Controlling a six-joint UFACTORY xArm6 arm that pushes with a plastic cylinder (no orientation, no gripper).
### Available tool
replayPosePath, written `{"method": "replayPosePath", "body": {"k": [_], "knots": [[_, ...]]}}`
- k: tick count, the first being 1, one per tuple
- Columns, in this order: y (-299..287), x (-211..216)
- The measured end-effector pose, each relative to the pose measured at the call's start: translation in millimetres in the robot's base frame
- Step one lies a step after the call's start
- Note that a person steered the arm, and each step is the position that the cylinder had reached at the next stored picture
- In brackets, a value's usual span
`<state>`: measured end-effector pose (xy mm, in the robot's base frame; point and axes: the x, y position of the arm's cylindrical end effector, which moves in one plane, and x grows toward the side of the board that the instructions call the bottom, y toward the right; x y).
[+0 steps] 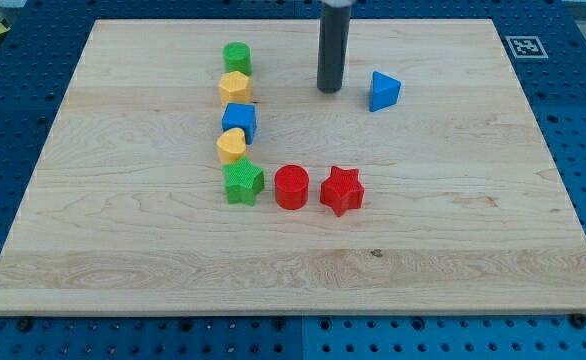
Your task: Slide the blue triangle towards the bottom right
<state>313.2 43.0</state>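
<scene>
The blue triangle (pixel 383 91) lies on the wooden board (pixel 453 200) right of centre near the view's top. My tip (pixel 330 89) is the lower end of a dark upright rod. It stands just left of the blue triangle, with a small gap between them and no contact.
A column of blocks runs down the view's left of centre: green cylinder (pixel 237 57), yellow hexagon (pixel 235 87), blue cube (pixel 239 121), yellow heart (pixel 231 146), green star (pixel 243 182). A red cylinder (pixel 292 187) and red star (pixel 341 190) lie beside the green star.
</scene>
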Motion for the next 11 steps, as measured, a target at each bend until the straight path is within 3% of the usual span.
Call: {"method": "replayPosePath", "body": {"k": [1,3,9,11], "knots": [[3.2,-11.9],[24.4,15.7],[109.3,42.0],[114.4,74.7]]}}
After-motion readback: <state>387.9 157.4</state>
